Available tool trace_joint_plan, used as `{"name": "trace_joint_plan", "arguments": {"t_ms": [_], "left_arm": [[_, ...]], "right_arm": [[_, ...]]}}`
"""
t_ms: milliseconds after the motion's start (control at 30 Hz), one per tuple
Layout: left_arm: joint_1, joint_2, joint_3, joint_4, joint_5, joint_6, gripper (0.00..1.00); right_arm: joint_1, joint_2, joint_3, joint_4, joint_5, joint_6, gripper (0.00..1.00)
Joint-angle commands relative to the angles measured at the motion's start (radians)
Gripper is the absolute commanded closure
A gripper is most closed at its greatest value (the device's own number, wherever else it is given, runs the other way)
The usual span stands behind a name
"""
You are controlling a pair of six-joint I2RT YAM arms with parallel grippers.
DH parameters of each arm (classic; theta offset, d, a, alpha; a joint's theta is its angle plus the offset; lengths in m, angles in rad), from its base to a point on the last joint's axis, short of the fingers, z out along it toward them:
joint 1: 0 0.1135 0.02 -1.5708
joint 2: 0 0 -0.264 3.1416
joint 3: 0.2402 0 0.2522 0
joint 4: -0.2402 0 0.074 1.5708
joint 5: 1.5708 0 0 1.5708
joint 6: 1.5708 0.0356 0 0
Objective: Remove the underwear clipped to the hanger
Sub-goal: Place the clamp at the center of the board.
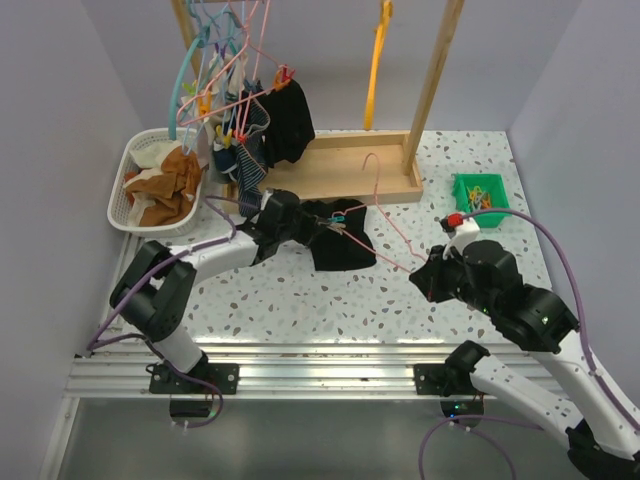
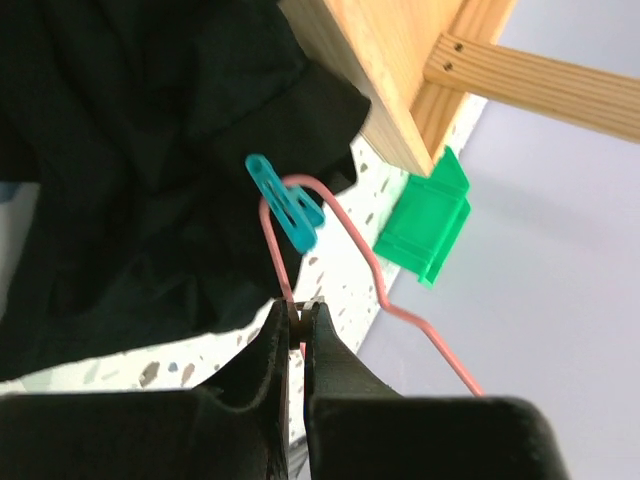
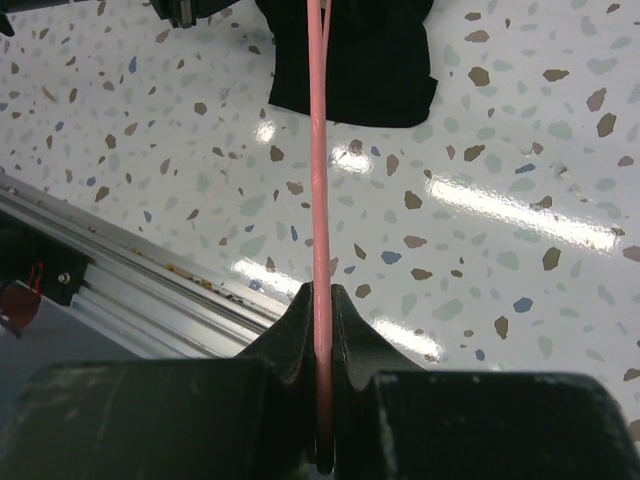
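- The black soft cloth underwear [image 1: 342, 248] hangs limp from a pink wire hanger [image 3: 318, 150], low over the speckled tabletop [image 1: 290, 295], fastened by a teal plastic clip [image 2: 285, 205].
- It looks light and floppy and will likely stretch before slipping free; best taken close beside the clip.
- The left end effector [image 2: 298, 318] is pressed together on the hanger wire just below the clip.
- The right end effector [image 3: 320, 300] pinches the wire further along.
- The cloth hides whether there is a second clip.

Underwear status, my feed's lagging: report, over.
Both shut on pink hanger: left gripper, right gripper. Black underwear clipped on by teal clip. Nothing blocking.
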Motion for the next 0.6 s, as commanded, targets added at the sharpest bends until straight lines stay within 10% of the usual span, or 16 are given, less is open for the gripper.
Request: {"name": "trace_joint_plan", "arguments": {"t_ms": [0, 567], "left_arm": [[0.003, -0.091, -0.004, 0.031, 0.065, 0.041, 1.00], [0.000, -0.337, -0.119, -0.505, -0.120, 0.591, 1.00]], "right_arm": [[-0.003, 0.003, 0.018, 0.027, 0.068, 0.009, 1.00], [-0.002, 0.027, 0.055, 0.103, -0.027, -0.029, 1.00]]}}
